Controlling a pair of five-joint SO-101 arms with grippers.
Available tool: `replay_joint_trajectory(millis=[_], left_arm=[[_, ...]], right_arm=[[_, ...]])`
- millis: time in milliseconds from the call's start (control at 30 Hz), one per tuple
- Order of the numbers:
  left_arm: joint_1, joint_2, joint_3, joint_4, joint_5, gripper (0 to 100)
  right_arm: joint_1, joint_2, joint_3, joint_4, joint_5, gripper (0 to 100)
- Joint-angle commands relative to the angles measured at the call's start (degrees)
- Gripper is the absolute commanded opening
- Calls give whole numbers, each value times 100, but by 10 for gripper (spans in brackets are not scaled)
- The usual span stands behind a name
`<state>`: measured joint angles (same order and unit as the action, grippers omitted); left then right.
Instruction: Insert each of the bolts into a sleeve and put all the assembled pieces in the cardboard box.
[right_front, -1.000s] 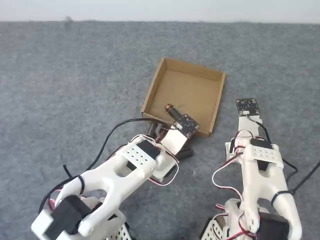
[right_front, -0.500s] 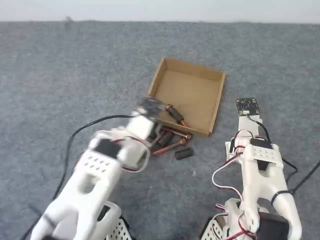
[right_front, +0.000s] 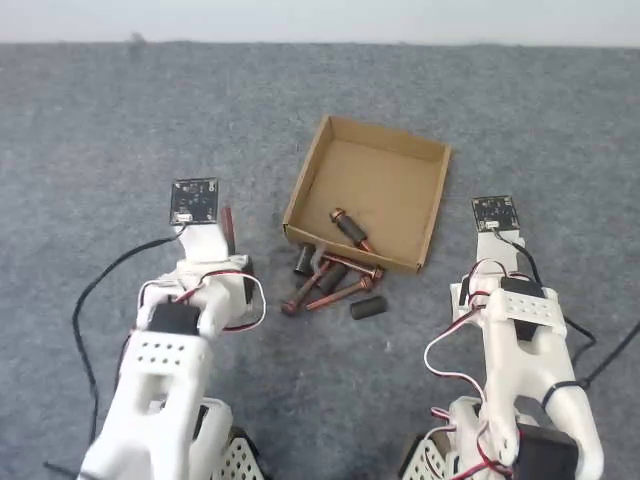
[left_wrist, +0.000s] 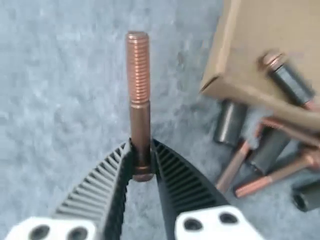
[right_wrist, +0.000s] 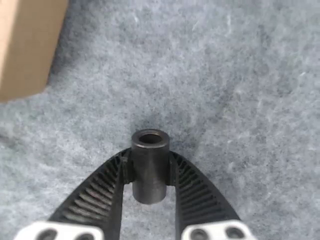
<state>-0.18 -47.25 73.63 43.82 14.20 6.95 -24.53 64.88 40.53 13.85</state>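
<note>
We see one assembled piece (right_front: 348, 227) lying in the box (right_front: 385, 180). Our left gripper (left_wrist: 141, 146) clamps a bolt (left_wrist: 138, 75), and our right gripper (right_wrist: 149, 157) clamps a sleeve (right_wrist: 149, 170), not yet joined. Loose bolts and sleeves (right_front: 340, 293) lie just outside the box.

Lighting is bright, even and diffuse across the grey carpet (right_front: 110, 120). Shadows are soft: faint shading lies along the inner walls of the cardboard box (right_front: 303, 185), and a darker patch on the carpet touches the sleeve (right_wrist: 149, 165). A mild sheen shows on the bolt (left_wrist: 139, 75).

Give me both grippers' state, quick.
Left gripper: closed on a copper bolt.
Right gripper: closed on a black sleeve.
</note>
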Motion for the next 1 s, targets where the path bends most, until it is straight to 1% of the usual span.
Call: replay_joint_trajectory(millis=[0,200,333,400,467,567,633,767,867,967], left_arm=[[-9,914,-690,-185,114,16],[-44,2075,-1314,-149,53,16],[-53,2119,-1385,-53,-369,16],[-44,2013,-1420,132,-413,18],[-44,1873,-1420,273,-422,47],[-53,1723,-1376,448,-422,130],[-53,1644,-1314,536,-422,160],[-70,1679,-1297,536,-431,133],[-211,1688,-1305,536,-431,106],[-176,1688,-1279,475,-431,64]], right_arm=[[31,4,-343,-119,-53,6],[31,4,-343,-119,-53,6],[31,4,-343,-119,-53,6],[31,4,-343,-119,-53,6],[31,4,-343,-119,-53,6],[31,4,-343,-110,-53,6],[31,4,-343,-110,-53,6],[31,4,-343,-92,-53,6],[31,4,-343,-92,-53,6],[31,4,-334,-92,-53,6]])
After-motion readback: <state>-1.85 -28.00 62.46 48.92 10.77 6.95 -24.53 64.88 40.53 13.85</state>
